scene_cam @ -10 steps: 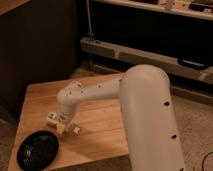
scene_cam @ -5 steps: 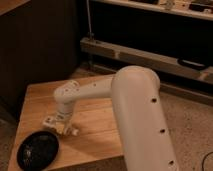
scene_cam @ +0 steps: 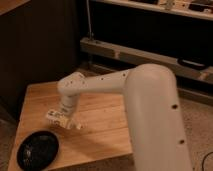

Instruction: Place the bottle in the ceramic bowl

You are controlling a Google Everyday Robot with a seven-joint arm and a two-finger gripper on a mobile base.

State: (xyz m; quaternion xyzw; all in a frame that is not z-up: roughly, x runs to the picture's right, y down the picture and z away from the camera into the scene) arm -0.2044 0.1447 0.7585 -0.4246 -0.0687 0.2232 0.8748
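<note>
Your end effector (scene_cam: 63,117) sits low over the left half of the table (scene_cam: 107,127), and the bottle (scene_cam: 71,123) lies on its side right at its tip, its small cap pointing toward 4 o'clock. The end effector is nearly shut, but you cannot tell whether it really has hold of the bottle. The black bowl (scene_cam: 38,149) rests near the table's front left corner, at 7 o'clock from the bottle and apart from it.
</note>
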